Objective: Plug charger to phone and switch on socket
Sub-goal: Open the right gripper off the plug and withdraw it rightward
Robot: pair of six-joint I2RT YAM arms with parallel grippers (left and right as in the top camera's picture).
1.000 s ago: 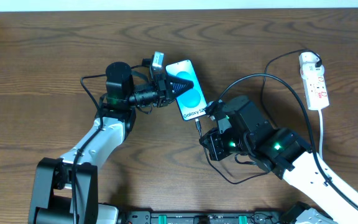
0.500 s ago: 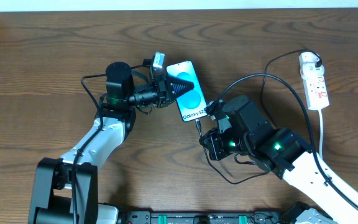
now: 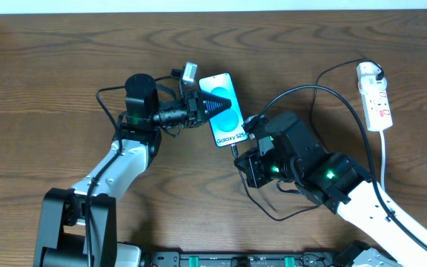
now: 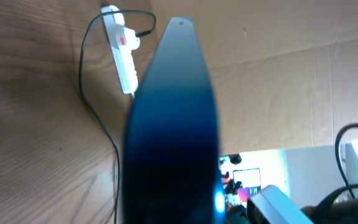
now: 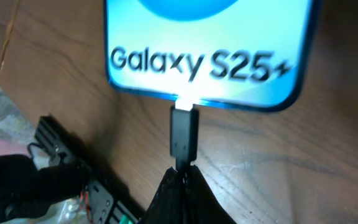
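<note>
Overhead. The phone [image 3: 224, 113] is held screen up above the table [image 3: 58, 52], just off centre toward 12 o'clock. The left gripper [image 3: 206, 104] reaches in from its 9 o'clock side and is clamped on it, holding it up. The right gripper [image 3: 242, 153] sits at the phone's 5 o'clock, pinched on the charger [image 3: 313, 90]. The charger's black cable loops back to the socket [image 3: 375, 96], well apart at 3 o'clock. Neither arm is near the socket.

Left wrist. A dark upper finger [image 4: 173, 137] fills the middle, tinged blue. The socket shows far off at 11 o'clock (switch position too small to read).

Right wrist. The connector [image 5: 184, 134] is held at the phone's 6 o'clock edge, its tip touching the port. I cannot tell whether it is fully seated, since most of its body shows.

Judgement: plugging is at the point of insertion, and the socket switch looks left to do.
</note>
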